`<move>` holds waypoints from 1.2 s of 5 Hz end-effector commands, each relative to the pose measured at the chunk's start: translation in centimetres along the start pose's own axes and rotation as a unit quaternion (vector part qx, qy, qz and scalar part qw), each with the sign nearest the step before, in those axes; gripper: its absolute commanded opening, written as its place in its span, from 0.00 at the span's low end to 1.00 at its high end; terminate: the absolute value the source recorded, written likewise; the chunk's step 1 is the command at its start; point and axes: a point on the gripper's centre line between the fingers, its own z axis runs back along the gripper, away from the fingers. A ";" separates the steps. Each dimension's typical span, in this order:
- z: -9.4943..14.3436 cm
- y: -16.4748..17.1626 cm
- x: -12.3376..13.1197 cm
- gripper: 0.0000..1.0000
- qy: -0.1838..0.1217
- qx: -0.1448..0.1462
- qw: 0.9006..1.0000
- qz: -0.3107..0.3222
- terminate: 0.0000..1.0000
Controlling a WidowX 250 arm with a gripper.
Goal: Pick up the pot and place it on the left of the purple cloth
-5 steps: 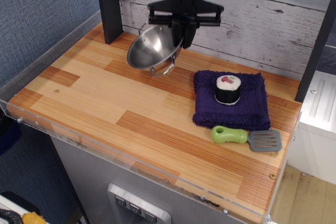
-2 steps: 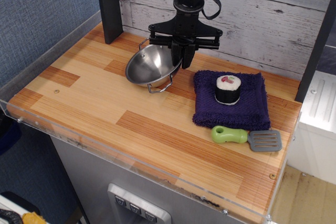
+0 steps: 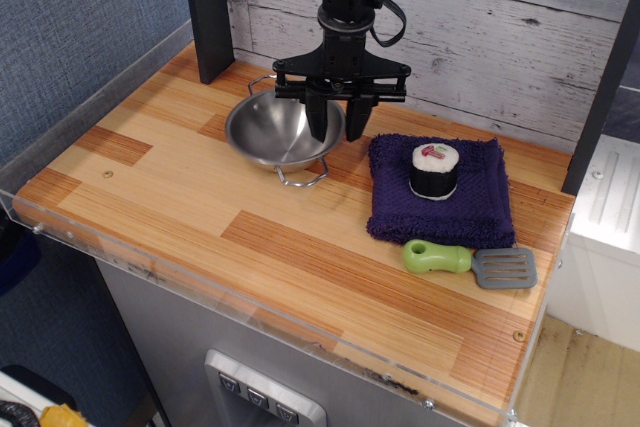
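One broad wooden counter (image 3: pixel 200 217) of striped butcher-block planks, edged by a clear acrylic lip, carries everything in view. Next in size is the dark purple knitted cloth (image 3: pixel 470 209), roughly square and thick, lying flat toward the right side of the counter. Just to its left sits the shallow round stainless-steel pot (image 3: pixel 272 129) with thin wire loop handles; it appears to rest level on the wood, its right rim near the cloth's left edge but apart from it, with one handle pointing toward the camera and the other toward the back wall. The black robot gripper (image 3: pixel 333 123) hangs straight down over the pot's right rim, its two fingers opened apart and letting go of that rim, one finger inside the bowl and one outside. The pot therefore lies directly under and to the left of the gripper, with its handle axis running front to back, so the placement looks essentially complete and the coming move is likely a straight lift clear of the rim. Smaller items follow: a grey slotted spatula with a green handle (image 3: pixel 470 262) touching the cloth's front edge, and a sushi roll toy (image 3: pixel 434 169) standing on the cloth.
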 end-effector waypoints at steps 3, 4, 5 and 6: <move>2.0 0.7 0.2 1.00 -0.023 -0.025 0.999 0.004 0.00; 6.6 0.8 1.3 1.00 -0.051 -0.071 0.996 -0.006 0.00; 11.3 0.8 1.5 1.00 -0.095 -0.098 0.991 0.000 0.00; 13.9 1.3 1.2 1.00 -0.110 -0.115 0.987 0.005 0.00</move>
